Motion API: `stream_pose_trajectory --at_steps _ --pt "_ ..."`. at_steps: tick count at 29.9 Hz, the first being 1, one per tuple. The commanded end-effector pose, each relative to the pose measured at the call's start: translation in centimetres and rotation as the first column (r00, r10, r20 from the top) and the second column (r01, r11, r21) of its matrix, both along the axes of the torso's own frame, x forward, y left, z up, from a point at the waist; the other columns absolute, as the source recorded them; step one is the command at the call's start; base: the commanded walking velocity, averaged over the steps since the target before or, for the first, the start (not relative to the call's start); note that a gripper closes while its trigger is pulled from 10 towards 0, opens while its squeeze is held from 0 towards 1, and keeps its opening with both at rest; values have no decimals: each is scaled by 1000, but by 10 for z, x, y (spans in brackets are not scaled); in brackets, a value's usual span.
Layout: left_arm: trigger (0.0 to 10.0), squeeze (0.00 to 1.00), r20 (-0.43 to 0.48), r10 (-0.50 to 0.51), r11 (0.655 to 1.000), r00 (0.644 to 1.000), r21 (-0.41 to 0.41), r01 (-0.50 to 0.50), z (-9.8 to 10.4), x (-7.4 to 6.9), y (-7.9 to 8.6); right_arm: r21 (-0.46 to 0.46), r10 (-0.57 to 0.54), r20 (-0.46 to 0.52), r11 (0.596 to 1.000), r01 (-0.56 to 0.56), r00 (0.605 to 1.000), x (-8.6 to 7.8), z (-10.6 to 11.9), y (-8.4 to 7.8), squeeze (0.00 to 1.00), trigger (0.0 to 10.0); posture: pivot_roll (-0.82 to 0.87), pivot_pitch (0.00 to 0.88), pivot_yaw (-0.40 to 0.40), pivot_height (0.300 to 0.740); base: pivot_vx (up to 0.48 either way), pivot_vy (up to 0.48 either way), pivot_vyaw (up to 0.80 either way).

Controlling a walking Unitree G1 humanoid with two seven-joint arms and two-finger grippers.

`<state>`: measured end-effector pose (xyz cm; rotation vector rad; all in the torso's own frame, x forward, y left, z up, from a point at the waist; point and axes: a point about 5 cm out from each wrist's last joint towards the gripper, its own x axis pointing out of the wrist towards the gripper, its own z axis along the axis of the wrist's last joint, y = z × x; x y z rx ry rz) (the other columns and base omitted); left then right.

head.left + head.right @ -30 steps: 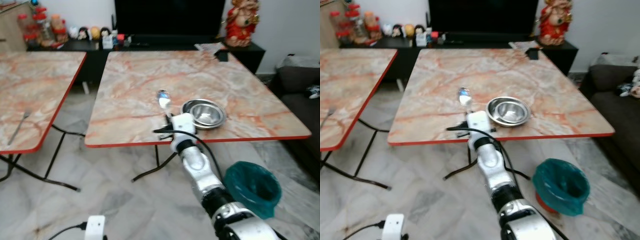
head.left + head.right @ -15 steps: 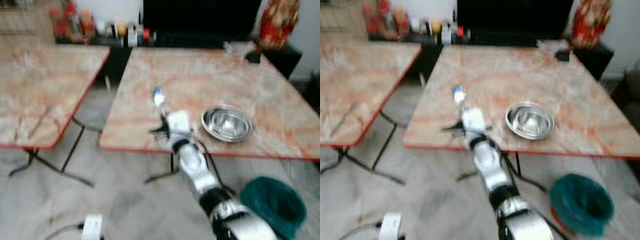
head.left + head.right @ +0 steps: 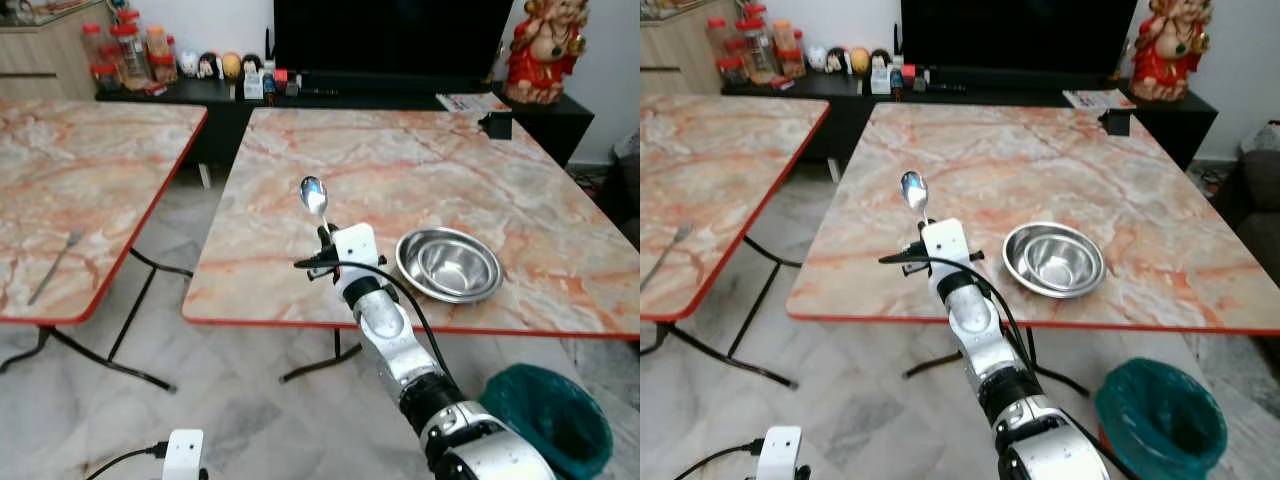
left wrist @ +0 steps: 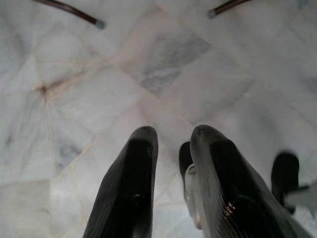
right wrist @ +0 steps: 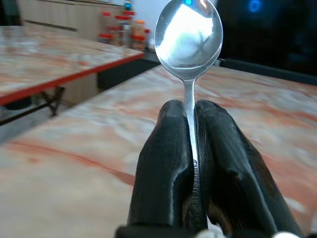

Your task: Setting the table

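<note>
Head stereo pair: high, looks forward and down over marble table (image 3: 420,170), second table (image 3: 80,170) at robot's left, TV console behind. Both eyes share same scene, right eye slightly offset. Right wrist cam: low, close, looks along right gripper (image 5: 190,111) across tabletop toward console. Left wrist cam: faces straight down past left gripper (image 4: 173,144) at tiled floor (image 4: 163,64), close.

Glossy metal spoon (image 5: 188,34), shiny steel bowl (image 3: 448,265), marble-patterned table (image 3: 420,170)

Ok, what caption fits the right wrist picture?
Right gripper pinches a shiny spoon upright above the marble table.
</note>
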<state>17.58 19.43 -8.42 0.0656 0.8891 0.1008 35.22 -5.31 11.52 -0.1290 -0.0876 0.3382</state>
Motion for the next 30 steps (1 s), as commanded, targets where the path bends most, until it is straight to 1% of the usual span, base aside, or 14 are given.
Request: stream_pose_trajectory --at_steps 1,18,27,30 --pt "10000 0 -9 -10 1000 1000 -15 10 -1 0 -6 10 -26 9 1000 26 1000 3 4 -7 0 10000 15 0 -20 740 274 0 0" --pt "10000 0 -11 3 1000 1000 -14 -3 -2 -1 -5 14 -27 7 1000 27 1000 3 3 -8 0 10000 15 0 -20 740 274 0 0" --pt "10000 0 -1 14 1000 1000 -25 -14 -1 -1 -5 17 -25 1 1000 25 1000 3 3 -7 0 10000 15 0 -17 740 0 0 0" --pt "10000 0 -7 7 1000 1000 -17 -7 -1 -1 -5 22 -26 -5 999 26 1000 2 2 -7 0 10000 16 0 -17 740 0 0 0"
